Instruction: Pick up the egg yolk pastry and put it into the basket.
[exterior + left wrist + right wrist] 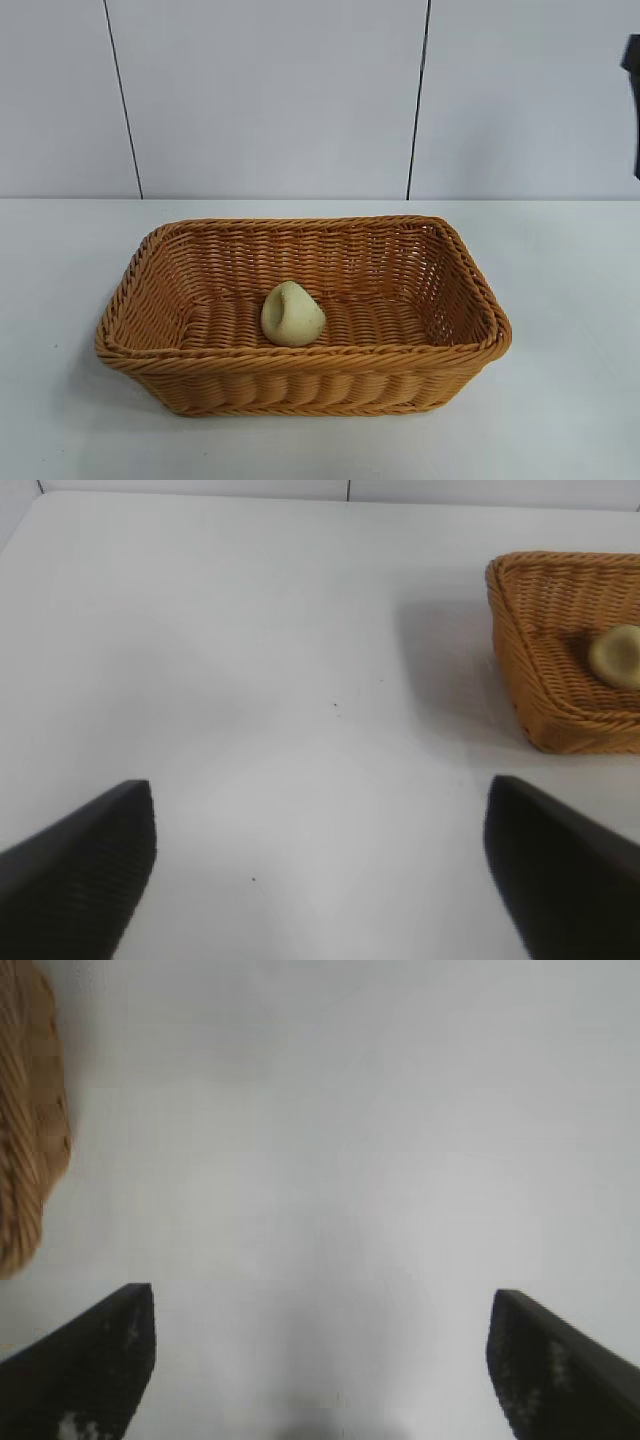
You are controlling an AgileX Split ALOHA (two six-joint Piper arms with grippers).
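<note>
**One pastry lying in one basket, both pincers standing open and empty**

One egg yolk pastry (292,314), pale yellow-cream and dome-shaped, is resting on the woven floor of one basket (300,385), a little toward the near long wall and roughly midway along it. The basket, orange-brown wicker with sloping sides and a braided rim, is sitting on the white bench (560,400) in front of a pale panelled wall (270,100) crossed by two dark seams.

Two pincers are showing, one in each wrist view. The left pincer (320,870) is hanging over bare bench surface well apart from the basket (560,650); its two dark fingers (85,865) are standing wide apart with nothing between them, and the pastry (617,656) is appearing inside the basket's corner farther off. The right pincer (320,1360) is pointing down at bare bench beside the basket, whose rounded outer wall (30,1130) is filling one edge of that view; its two fingers (90,1360) are likewise spread wide and gripping nothing. In the exterior view a single dark piece of the right arm (632,90) is showing at the right edge, clear of the basket.
</note>
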